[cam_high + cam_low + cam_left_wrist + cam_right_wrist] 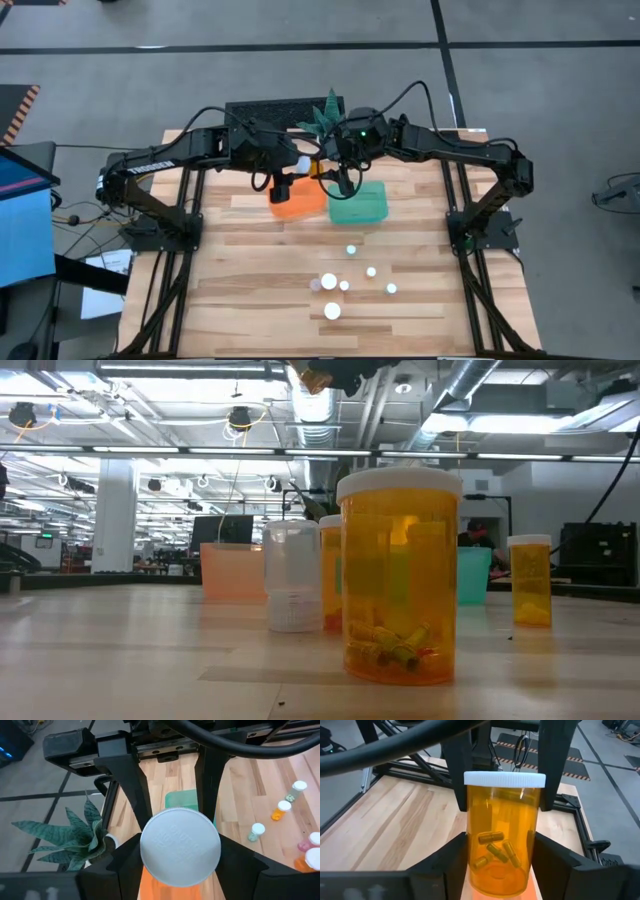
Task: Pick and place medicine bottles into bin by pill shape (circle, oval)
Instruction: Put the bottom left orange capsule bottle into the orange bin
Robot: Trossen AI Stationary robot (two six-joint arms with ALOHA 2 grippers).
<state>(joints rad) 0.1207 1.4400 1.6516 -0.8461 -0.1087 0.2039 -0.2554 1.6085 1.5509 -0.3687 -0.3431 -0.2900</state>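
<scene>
Amber medicine bottle [502, 835], capsules inside, sits clamped in left end effector [180, 852] above orange bin [298, 207]. Right end effector [501, 865] flanks same bottle, grip unclear. About six bottles [331, 283] stand on table [250, 300]; sorting mostly ahead.

Overhead, table-level and two close wrist views, all sharing the wooden table [260, 290].

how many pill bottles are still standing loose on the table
6 bottles, clustered at the front of the table: one nearest the green tray, one before it, a pair leftward, one rightmost, one frontmost. A faint shape beside the pair may be another.
</scene>
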